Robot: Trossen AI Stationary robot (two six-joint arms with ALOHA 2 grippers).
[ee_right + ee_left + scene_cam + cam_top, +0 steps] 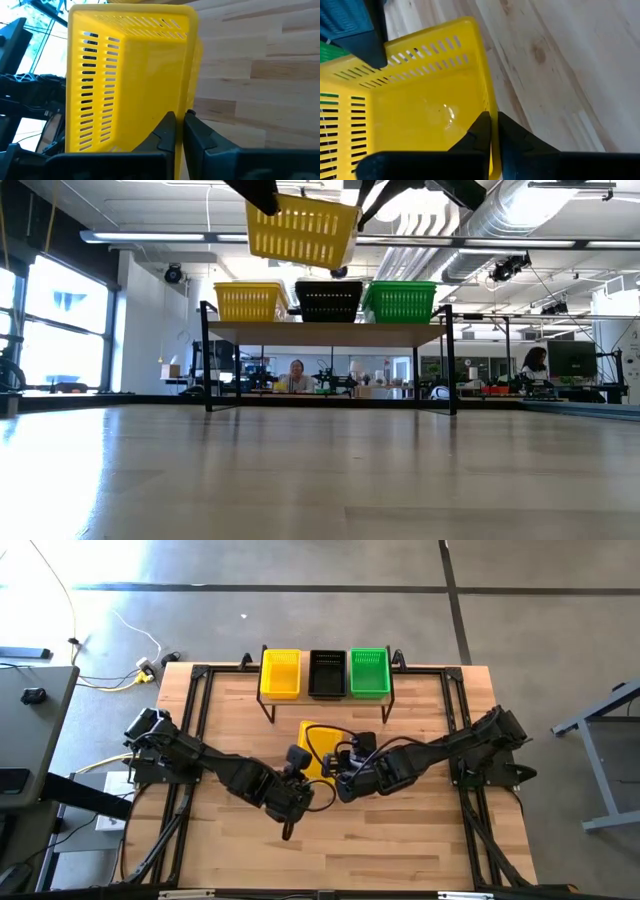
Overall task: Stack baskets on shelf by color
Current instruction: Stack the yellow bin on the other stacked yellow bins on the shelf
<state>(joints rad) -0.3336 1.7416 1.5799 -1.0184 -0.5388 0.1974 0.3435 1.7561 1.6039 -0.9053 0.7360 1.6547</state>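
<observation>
A yellow perforated basket (318, 738) hangs in the air over the middle of the table, in front of the shelf (330, 333). In the low view this basket (300, 230) is higher than the shelf top. My left gripper (303, 762) is shut on its near end, and my right gripper (343, 765) is shut on its right side. On the shelf stand yellow (280, 673), black (327, 673) and green (369, 672) baskets, side by side on the plank. My left gripper pinches the rim of the basket's near end wall, with one finger (479, 131) inside the basket and one outside. The basket is lifted clear of the table. My right gripper pinches the rim of the adjoining right side wall (189, 95), with one finger (167, 129) inside and one outside. The basket hangs between the two grippers, slightly tilted.
The shelf's thin black legs (268, 710) stand near the table's far edge. Bare wood tabletop (400, 840) stretches toward the near edge. Black frame rails (190, 710) run along the table's sides. People sit in the room behind (296, 375).
</observation>
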